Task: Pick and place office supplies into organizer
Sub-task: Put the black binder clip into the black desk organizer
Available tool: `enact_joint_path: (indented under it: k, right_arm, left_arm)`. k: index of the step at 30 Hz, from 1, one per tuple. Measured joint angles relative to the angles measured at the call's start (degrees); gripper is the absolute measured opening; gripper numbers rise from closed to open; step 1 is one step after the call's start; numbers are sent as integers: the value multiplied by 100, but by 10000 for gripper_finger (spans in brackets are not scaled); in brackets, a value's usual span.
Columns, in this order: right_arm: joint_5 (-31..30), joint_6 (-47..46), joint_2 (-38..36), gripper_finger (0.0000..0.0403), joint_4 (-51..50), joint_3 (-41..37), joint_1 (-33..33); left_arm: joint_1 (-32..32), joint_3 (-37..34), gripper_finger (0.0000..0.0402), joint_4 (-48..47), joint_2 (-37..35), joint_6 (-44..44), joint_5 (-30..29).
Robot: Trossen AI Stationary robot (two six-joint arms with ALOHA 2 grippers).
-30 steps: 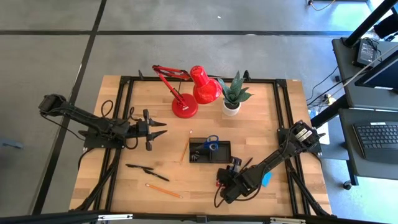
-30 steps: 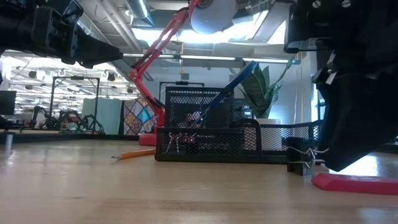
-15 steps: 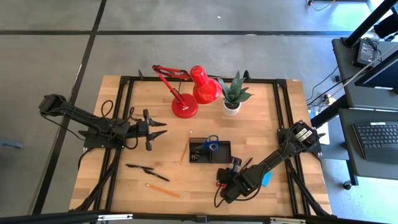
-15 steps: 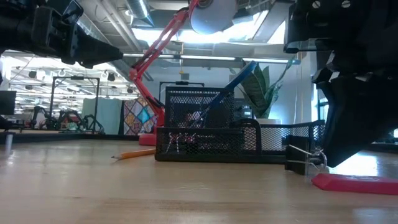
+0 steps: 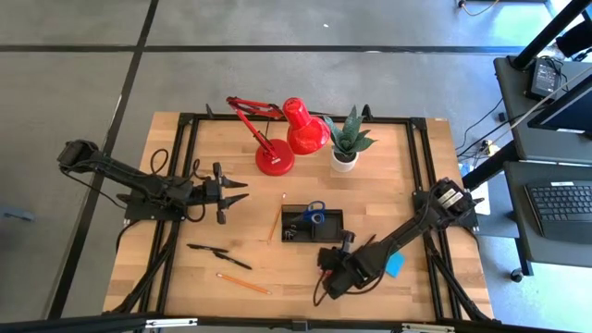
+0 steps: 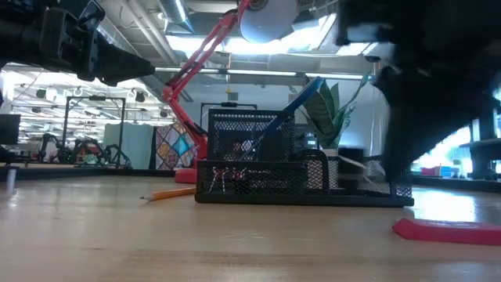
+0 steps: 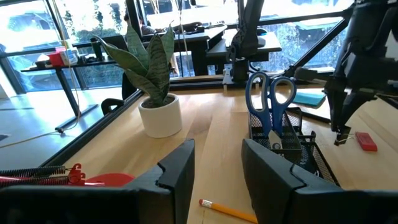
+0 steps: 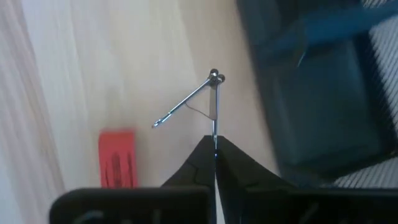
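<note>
The right gripper [image 8: 214,155] is pinching the wire handle of a small clip [image 8: 208,99] near the table's [image 5: 388,153] front edge, beside the organizer [image 5: 312,225]. The left gripper [image 5: 239,191] is hovering spread by the left edge.

A red desk lamp [image 5: 282,132] stands at the far side of the wooden table [image 5: 231,185], its round base on the wood and its shade tipped toward a potted green plant [image 5: 348,141] in a white pot just beside it. Black rails [image 5: 185,148] frame the tabletop. Right of the table, a dark desk carries a keyboard [image 5: 562,201].
</note>
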State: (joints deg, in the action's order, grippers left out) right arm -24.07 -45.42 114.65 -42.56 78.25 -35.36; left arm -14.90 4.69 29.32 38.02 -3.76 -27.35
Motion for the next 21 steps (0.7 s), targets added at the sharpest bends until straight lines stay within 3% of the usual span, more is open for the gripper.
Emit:
enact_joint_path:
  k: [10, 21]
  right_arm:
    - [-529, 1581, -9, 2, -16, 645, 446]
    - [-1039, 2819, 36, 1, 17, 683, 766]
  left_arm:
    - [0, 0, 127, -131, -1, 0, 0]
    - [0, 0, 127, -139, 0, 0, 0]
